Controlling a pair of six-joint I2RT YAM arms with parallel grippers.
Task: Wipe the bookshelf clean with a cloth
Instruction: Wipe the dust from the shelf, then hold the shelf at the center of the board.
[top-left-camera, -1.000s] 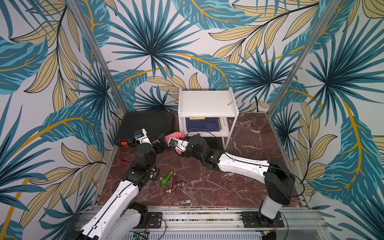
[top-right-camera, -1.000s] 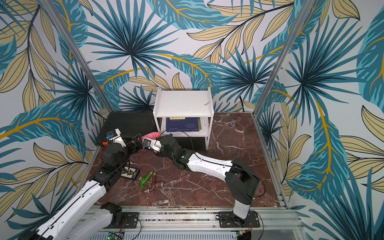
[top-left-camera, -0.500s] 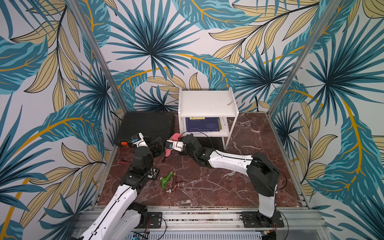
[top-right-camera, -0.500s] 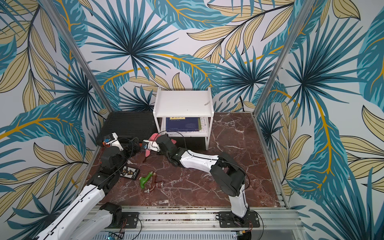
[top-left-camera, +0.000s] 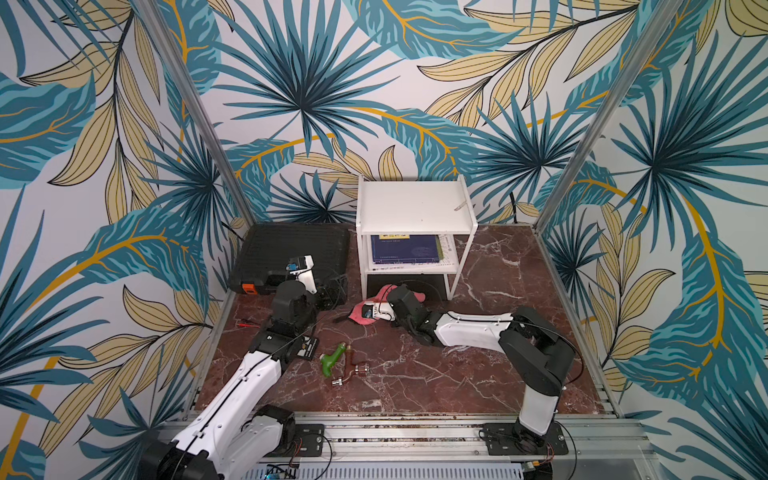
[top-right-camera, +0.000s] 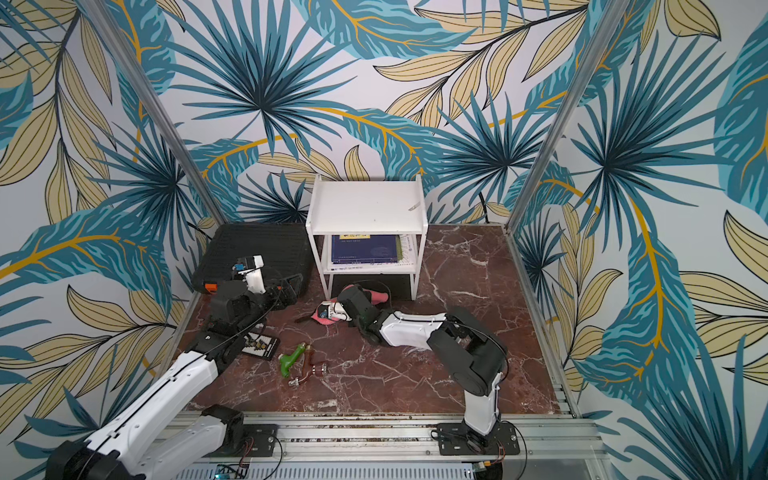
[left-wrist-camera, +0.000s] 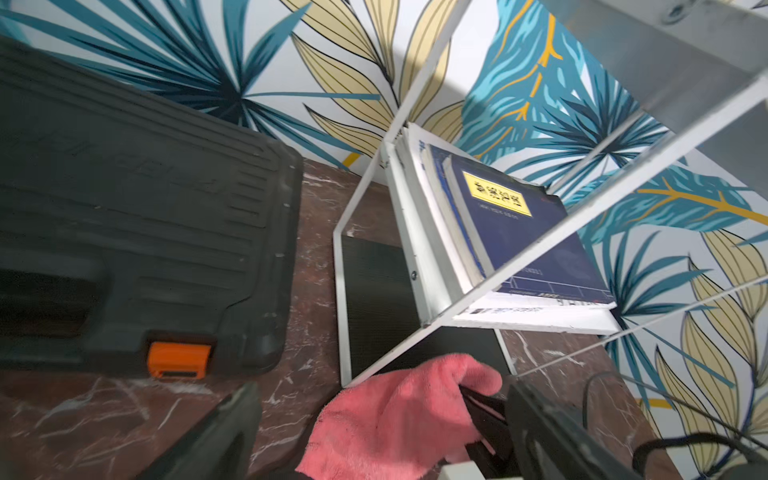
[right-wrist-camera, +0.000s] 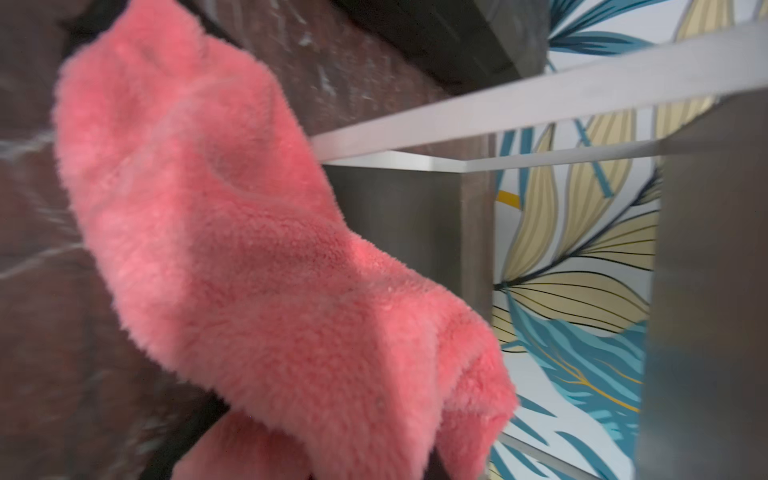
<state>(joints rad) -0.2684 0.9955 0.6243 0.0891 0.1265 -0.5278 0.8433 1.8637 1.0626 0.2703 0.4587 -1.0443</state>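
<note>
Right wrist view is nearly half filled by the cloth (right-wrist-camera: 249, 249), fluffy and pink, clenched in the right claw (right-wrist-camera: 316, 444), whose dark fingers show only at the cloth's edge. Just beyond the claw runs a thin white bar of the bookshelf (right-wrist-camera: 498, 99). In both top views this claw sits low over the red marble desk (top-left-camera: 457, 382), right at the foot of the bookshelf, whose two white boards rise just behind it. The cloth bunches around the claw and spills out to either side, and whether its loose end rests on the desk I cannot tell. Blue-covered books (top-left-camera: 405, 249) lie flat on the lower board, above and behind the right claw, and a small pale scrap (top-left-camera: 460, 205) lies on the top board. The left claw (left-wrist-camera: 383, 386) is released: in the left wrist view its two dark fingers are spread wide, gripping nothing, and the cloth shows between them a little ahead. A black ribbed toolcase (top-left-camera: 291, 249) with an orange latch lies just behind the left claw, close beside the bookshelf. Nearer the robot than both claws, a green-handled tool (top-left-camera: 332, 359) lies on the desk, and a small black card (top-right-camera: 259, 345) lies under the left arm.
</note>
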